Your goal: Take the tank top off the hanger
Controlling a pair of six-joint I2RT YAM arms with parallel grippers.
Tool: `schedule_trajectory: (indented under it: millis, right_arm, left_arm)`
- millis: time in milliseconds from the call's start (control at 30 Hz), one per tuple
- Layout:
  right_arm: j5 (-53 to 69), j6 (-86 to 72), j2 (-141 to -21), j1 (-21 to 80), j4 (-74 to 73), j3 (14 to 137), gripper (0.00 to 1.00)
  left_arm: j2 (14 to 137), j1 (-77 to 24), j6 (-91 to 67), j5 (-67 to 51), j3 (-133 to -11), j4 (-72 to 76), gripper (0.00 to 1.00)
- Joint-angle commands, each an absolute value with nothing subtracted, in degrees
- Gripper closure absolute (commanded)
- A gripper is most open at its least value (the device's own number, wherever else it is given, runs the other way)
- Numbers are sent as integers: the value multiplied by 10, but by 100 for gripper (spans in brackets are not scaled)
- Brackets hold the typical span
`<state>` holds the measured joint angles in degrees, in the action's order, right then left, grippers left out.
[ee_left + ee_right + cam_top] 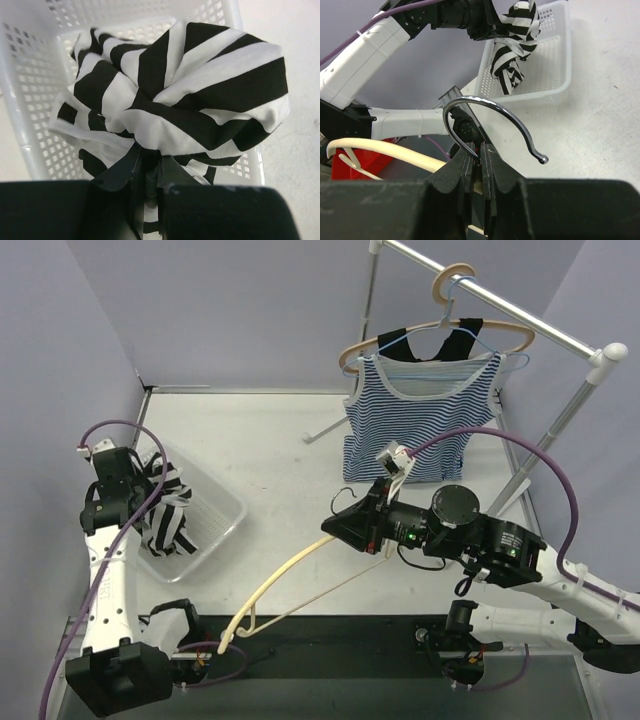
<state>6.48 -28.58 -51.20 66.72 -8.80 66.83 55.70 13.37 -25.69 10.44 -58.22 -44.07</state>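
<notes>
**Top and hanger apart, neither one let go**

The black-and-white striped tank top is off the cream plastic hanger with the chrome hook; judging by that, the main step is done. The top hangs bunched at the left of the top view, over the white perforated plastic basket. Its lower folds reach down inside the basket walls, though whether they touch the floor cannot be told. The left gripper is pinched tight on a gathered fold of the cloth.

The bare hanger slants across the lower middle of the top view, well apart from the top. The right gripper is clamped on the stem of its hook, fingers pressed together around the metal.

What seems left is letting the top drop into the basket and setting the hanger down on the white table.

Counted:
- Three tops show. One is held; the others are a blue-and-white striped tank top and a black-strapped top behind it on the metal rail at upper right.
- Three hangers can be made out: the cream one, a curved wooden hanger and a thin blue hanger, the last two on the rail.
- There is one basket.
- There are two arms.
</notes>
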Motion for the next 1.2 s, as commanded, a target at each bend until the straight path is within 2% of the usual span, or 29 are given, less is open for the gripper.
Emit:
schedule_trajectory:
  millis: [0,67,100,133,167,300,333,500,600,633,700,767,867,1000,1167]
  right_arm:
    - [68,-301,-508,664,-25,657,100]
    - [65,-302,-505,664,-26,642,100]
    - [62,-301,-505,664,-27,636,100]
    - [53,-300,-505,664,-27,627,100]
    - [43,-298,-505,664,-32,624,100]
    - [-14,-278,-512,664,-48,606,100]
    - [-25,-265,-518,664,-55,606,100]
    - [-85,-242,-546,664,-73,622,100]
    - [-108,-229,-562,663,-76,630,100]
    - [-114,-225,-565,662,-78,630,100]
    - [-138,-212,-564,660,-75,626,100]
    - [-156,-191,-563,656,-61,612,100]
    - [-162,-185,-559,627,-30,578,100]
    - [-123,-185,-548,586,-13,562,100]
    - [-101,-169,-542,560,-7,570,100]
  left_arm:
    - [583,142,-285,12,-539,-331,100]
    - [598,142,-285,24,-521,-316,100]
    - [613,143,-287,40,-515,-315,91]
    - [620,144,-290,47,-512,-323,73]
    - [625,146,-294,49,-503,-326,47]
    - [611,147,-273,32,-507,-324,18]
    - [604,146,-267,32,-514,-328,15]
    - [570,143,-230,0,-597,-372,13]
    - [547,130,-218,-93,-616,-367,17]
    - [535,125,-217,-174,-610,-355,16]
    - [503,109,-228,-248,-578,-294,10]
    - [486,71,-250,-355,-558,-225,9]
    - [491,-14,-246,-437,-558,-192,10]
    - [484,-111,-207,-455,-578,-216,11]
    - [448,-188,-201,-521,-538,-180,9]
